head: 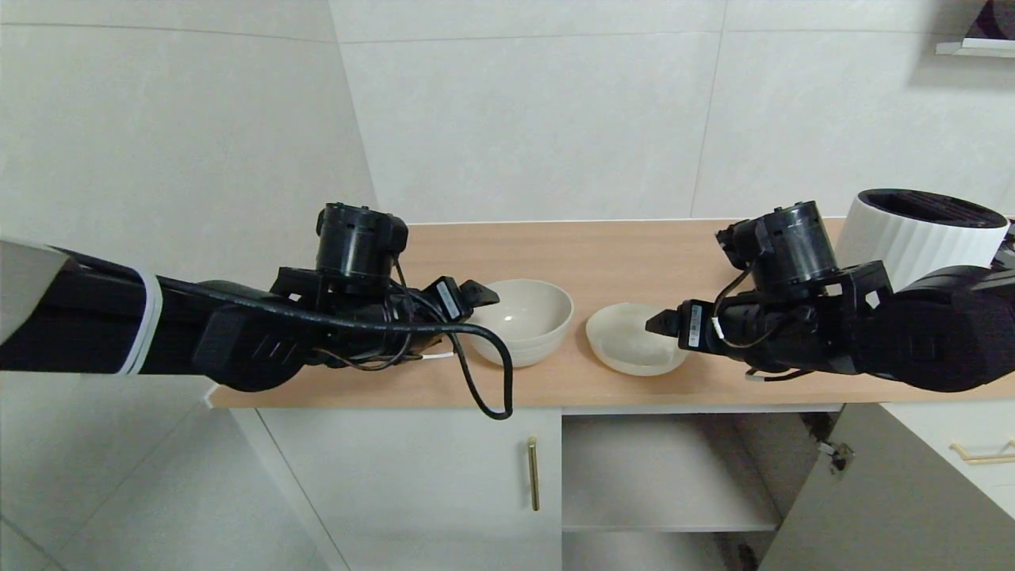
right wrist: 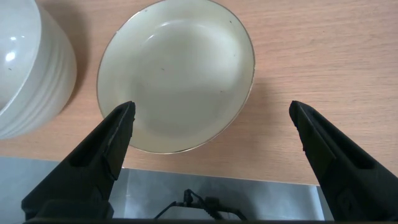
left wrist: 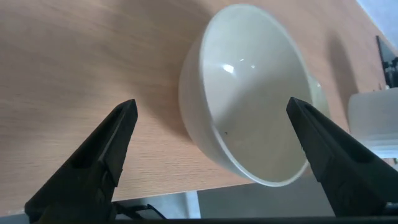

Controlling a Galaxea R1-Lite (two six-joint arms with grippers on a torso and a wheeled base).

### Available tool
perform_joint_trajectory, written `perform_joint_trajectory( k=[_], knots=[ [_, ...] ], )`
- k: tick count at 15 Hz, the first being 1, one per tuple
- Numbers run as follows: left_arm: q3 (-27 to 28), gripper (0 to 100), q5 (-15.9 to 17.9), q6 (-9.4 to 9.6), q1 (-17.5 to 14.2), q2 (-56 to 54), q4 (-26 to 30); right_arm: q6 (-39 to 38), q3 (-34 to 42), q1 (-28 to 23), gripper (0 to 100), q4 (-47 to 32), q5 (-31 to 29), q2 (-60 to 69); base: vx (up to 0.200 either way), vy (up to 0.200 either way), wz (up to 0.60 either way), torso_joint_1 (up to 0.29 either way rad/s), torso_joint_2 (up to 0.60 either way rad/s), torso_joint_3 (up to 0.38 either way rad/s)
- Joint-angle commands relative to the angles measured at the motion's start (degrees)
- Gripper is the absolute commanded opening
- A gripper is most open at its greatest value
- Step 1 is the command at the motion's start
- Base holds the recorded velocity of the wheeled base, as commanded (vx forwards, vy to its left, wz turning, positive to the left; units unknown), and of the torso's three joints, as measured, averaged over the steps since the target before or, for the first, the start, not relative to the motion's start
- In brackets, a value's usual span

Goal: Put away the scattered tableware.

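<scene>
Right, we have two pieces of tableware sitting upright on the wooden countertop (head: 634, 254), close to its front edge. The deep bowl (left wrist: 249, 93) is on our left and the shallow dish (right wrist: 180, 81) is just beside it on our right, with a thin strip of wood showing between them.

Over to the left gripper (left wrist: 211, 107): it hangs at the bowl's left side, level with the rim. Its fingers are spread wide and grip nothing, and from the wrist the bowl sits framed between the two tips. We cannot tell whether a tip touches the rim.

Now the right gripper (right wrist: 211, 109): it mirrors that at the dish's right side. Its fingers are just as wide apart and have hold of nothing, with the dish lying below and between them.

Farther right on the counter stands a ribbed white container (head: 912, 238). Below the counter, the cabinet (head: 658, 476) stands open on our right, showing a pale shelf. The closed door beside it carries a gold handle (head: 533, 474).
</scene>
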State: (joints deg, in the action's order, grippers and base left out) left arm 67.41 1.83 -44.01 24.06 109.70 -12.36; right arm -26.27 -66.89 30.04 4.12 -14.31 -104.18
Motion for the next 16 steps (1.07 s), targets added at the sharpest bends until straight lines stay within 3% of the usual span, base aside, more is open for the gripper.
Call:
perform_joint_trajectory(
  k=[1,2,13,16],
  knots=[
    [0.0,100,0.0,-0.03,0.0,0.5,0.1,0.0,0.0,0.0,100,0.0,0.0,0.4,0.000,0.000,0.00,0.000,0.00,0.000],
    [0.0,0,0.0,-0.03,0.0,0.6,0.1,0.0,0.0,0.0,100,0.0,0.0,0.5,0.000,0.000,0.00,0.000,0.00,0.000],
    [-1.0,0,0.5,0.06,0.0,-1.5,0.3,0.1,-0.1,0.0,100,0.0,-1.9,-0.6,0.000,0.000,0.00,0.000,0.00,0.000],
    [-2.6,0,3.7,0.15,0.0,-4.0,0.3,0.1,-1.1,0.0,100,0.1,-5.6,-3.8,0.000,0.000,0.00,0.000,0.00,0.000]
  ],
)
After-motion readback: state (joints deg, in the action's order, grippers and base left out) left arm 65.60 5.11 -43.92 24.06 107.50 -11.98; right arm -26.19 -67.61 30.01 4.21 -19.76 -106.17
